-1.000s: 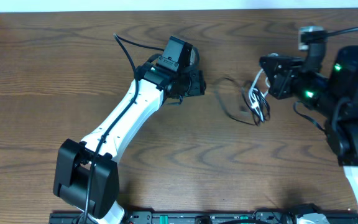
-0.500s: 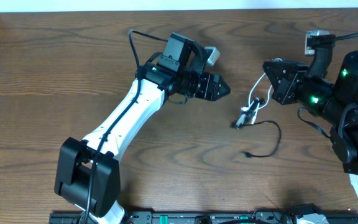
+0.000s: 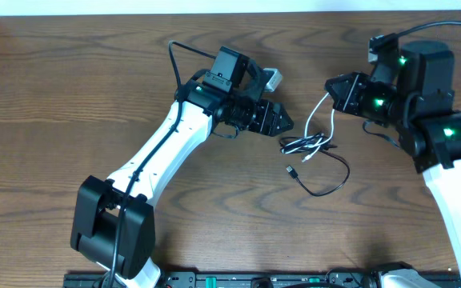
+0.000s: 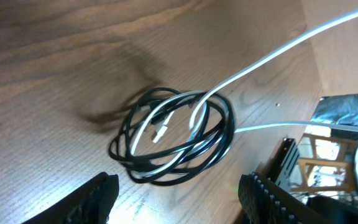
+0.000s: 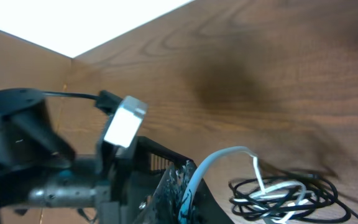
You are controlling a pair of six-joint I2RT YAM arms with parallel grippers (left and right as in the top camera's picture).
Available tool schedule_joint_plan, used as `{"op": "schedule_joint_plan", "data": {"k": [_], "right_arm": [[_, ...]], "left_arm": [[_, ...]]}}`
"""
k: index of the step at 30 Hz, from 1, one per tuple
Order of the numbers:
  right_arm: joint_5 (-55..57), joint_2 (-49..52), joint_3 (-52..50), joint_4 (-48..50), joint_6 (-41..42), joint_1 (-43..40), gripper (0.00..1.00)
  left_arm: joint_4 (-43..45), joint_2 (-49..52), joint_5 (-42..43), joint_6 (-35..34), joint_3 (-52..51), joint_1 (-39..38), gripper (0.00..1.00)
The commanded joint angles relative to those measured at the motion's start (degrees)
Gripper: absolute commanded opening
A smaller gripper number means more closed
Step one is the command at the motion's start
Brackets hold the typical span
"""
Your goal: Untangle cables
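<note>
Right of centre, the right gripper (image 3: 332, 88) pinches the thin white cord (image 4: 272, 59) upward, seemingly to draw it from the thin black cord (image 4: 211, 157) coiled below, while the left gripper (image 3: 285, 124) hovers spread and empty beside.

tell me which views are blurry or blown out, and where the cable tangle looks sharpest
Overhead: even light, sharp, white cable and black cable both legible, green lights on the right arm bloom. Left wrist: tangle sharpest here, soft shadow to its left, left claw dark and out of focus. Right wrist: top blown out white, left arm blurred, tangle fairly clear.
</note>
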Motion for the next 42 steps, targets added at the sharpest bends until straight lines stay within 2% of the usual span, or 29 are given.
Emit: {"op": "schedule_joint_plan", "data": {"k": [1, 3, 7, 17, 26, 29, 33, 38, 40, 42], "right_arm": [[-1.4, 1.1, 1.0, 0.2, 1.0, -0.3, 0.01], [-1.7, 1.7, 1.0, 0.3, 1.0, -0.3, 0.01], [-2.0, 1.7, 1.0, 0.7, 1.0, -0.3, 0.01], [-3.0, 1.7, 1.0, 0.9, 0.9, -0.3, 0.01], [-3.0, 1.7, 1.0, 1.3, 0.5, -0.3, 0.01], [-3.0, 1.7, 1.0, 1.3, 0.5, -0.5, 0.01], [-3.0, 1.7, 1.0, 1.3, 0.5, -0.5, 0.01], [-3.0, 1.8, 1.0, 1.2, 0.1, -0.5, 0.01], [-3.0, 1.8, 1.0, 1.2, 0.1, -0.5, 0.01], [-3.0, 1.8, 1.0, 1.0, 0.1, -0.5, 0.01]], "left_arm": [[0.0, 0.7, -0.6, 7.0, -0.2, -1.6, 0.67], [0.0, 0.7, -2.2, 9.2, -0.2, -3.0, 0.68], [-0.1, 0.9, -11.9, 9.1, -0.2, -6.1, 0.67], [0.5, 0.9, -23.2, 9.1, -0.3, -9.6, 0.66], [2.5, 1.3, -19.7, 9.8, -0.5, -10.0, 0.66], [2.6, 2.0, -17.2, 11.1, -0.6, -10.0, 0.62], [3.4, 4.3, -17.1, 11.1, -0.6, -10.0, 0.61], [4.5, 8.4, -12.9, 11.0, -0.6, -10.0, 0.61], [5.4, 9.4, -12.0, 10.6, -0.6, -10.0, 0.52], [5.9, 10.0, -12.1, 10.0, -0.6, -10.0, 0.49]]}}
